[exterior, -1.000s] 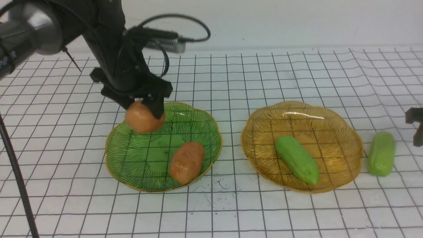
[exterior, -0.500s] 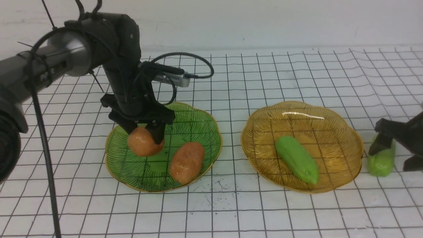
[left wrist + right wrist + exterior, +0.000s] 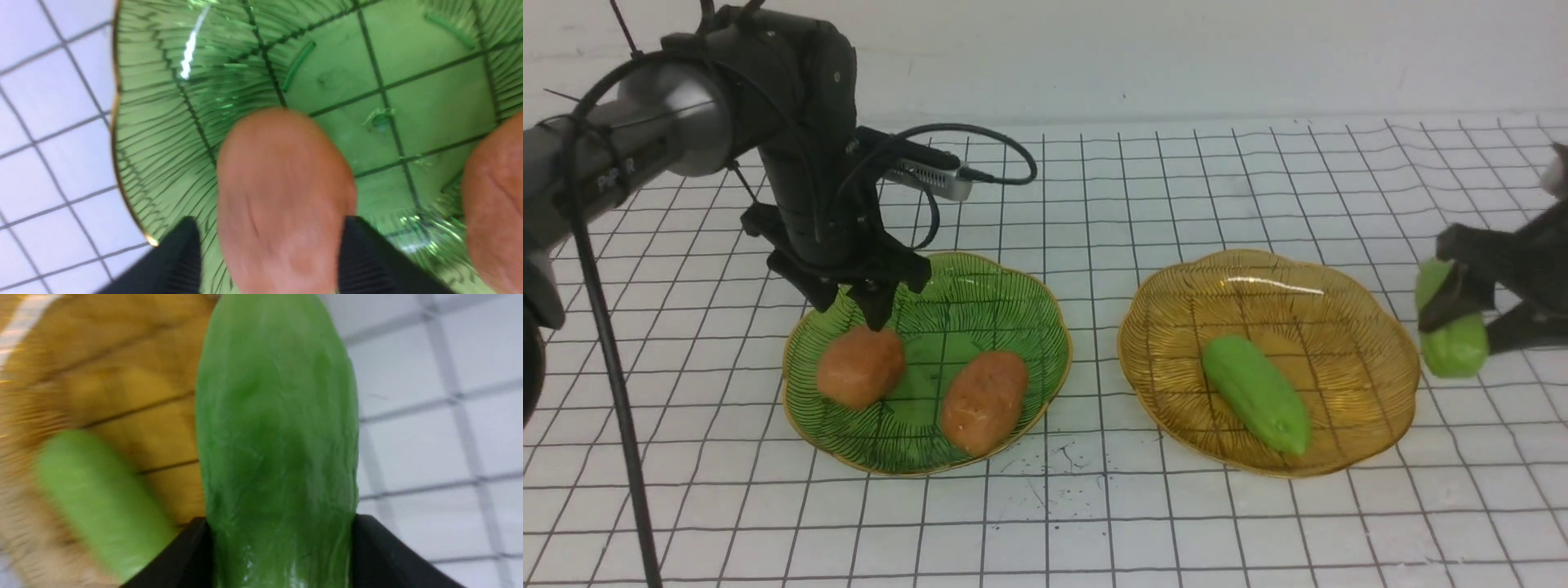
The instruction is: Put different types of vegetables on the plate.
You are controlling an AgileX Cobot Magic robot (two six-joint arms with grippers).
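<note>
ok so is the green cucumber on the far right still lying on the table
No, the right pincer grips that cucumber and holds it up beside the yellow plate.

1. Front view: from between the arms, looking forward and down over both plates.
2. Left wrist view: close above the green, scallop-edged, see-through plate [image 3: 392, 122], shared with front.
3. Right wrist view: close-up; shares the amber, ribbed, see-through plate [image 3: 135, 428] with front.

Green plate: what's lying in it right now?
Two brown potatoes, one at left, the other at right. The plate's bottom shows between them; whatever is directly beneath either potato is covered.
</note>
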